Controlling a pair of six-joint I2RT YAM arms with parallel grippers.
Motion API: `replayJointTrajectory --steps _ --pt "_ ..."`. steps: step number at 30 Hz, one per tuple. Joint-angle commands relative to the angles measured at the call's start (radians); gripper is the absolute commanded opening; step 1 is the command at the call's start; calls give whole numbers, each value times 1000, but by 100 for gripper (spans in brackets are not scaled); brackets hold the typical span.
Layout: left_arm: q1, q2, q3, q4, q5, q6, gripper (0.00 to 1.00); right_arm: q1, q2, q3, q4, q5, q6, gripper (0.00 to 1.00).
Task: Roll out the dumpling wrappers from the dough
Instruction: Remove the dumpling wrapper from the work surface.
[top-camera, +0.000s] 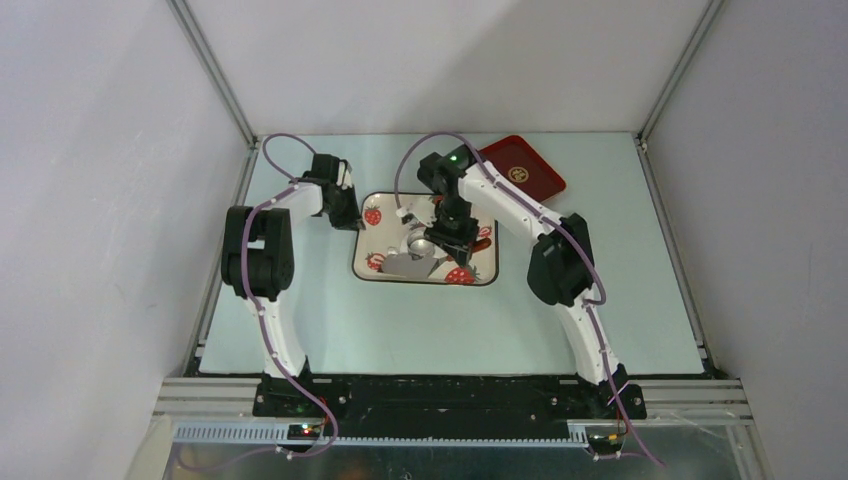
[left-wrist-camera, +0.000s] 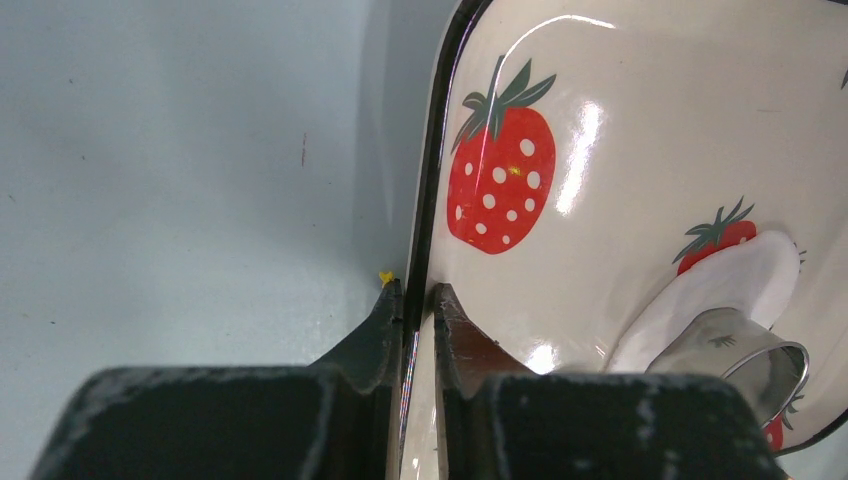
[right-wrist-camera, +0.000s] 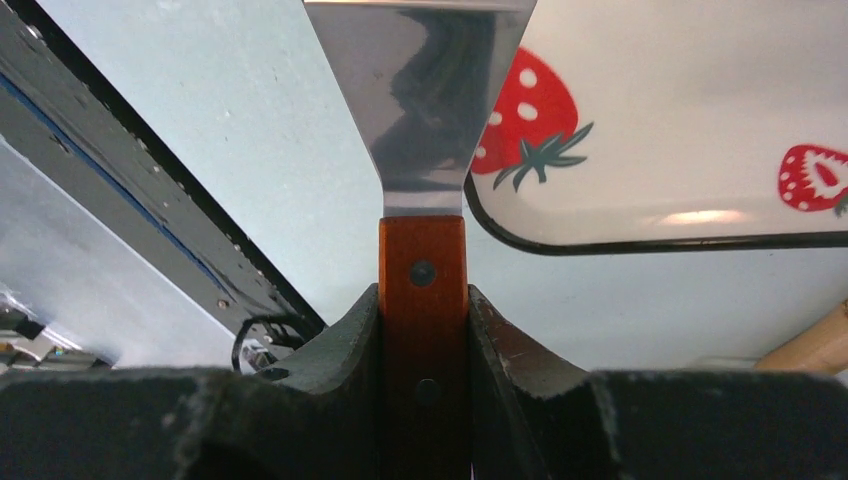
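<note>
1. left gripper (left-wrist-camera: 418, 298) is clenched on the tray (left-wrist-camera: 428, 180) rim, steadying it.
2. right gripper (right-wrist-camera: 422, 300) grasps a spatula (right-wrist-camera: 428, 110).
3. a flat wrapper (left-wrist-camera: 725, 285) lies in the tray under the cup (left-wrist-camera: 745, 350).
4. likely lifting it; next, slide the blade low underneath.

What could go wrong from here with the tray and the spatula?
The left gripper pinches only the thin black rim of the cream strawberry-print tray; it may slip and the tray may shift. The wooden-handled metal spatula in the right gripper could tear the thin white dough wrapper or knock the small silvery round cup on it.
</note>
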Motion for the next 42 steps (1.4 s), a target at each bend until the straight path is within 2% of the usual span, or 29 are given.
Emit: replayJointTrajectory --steps 1,6,17,21,26,28,34,42 --pt "-20 -4 -25 -15 -8 -15 0 12 17 120 92 -42 78 0" --pt "-20 -5 -26 -14 -8 -15 0 7 2 210 71 -147 70 0" --pt "-21 -6 -28 -12 -11 -17 0 -25 -71 245 42 -212 52 0" --pt "-20 -7 -28 -11 -12 -16 0 -29 -124 150 16 -224 29 0" --pt "-20 -7 -29 -10 -13 -17 0 -40 -214 -118 86 -223 78 0" --pt "-20 -7 -29 -9 -13 -16 0 -57 -236 -179 107 -239 113 0" --pt "-23 -8 -30 -11 -20 -18 0 -89 -276 -268 162 -323 230 0" --pt "-29 -10 -29 -11 -33 -17 0 -63 -300 -356 308 -273 504 0"
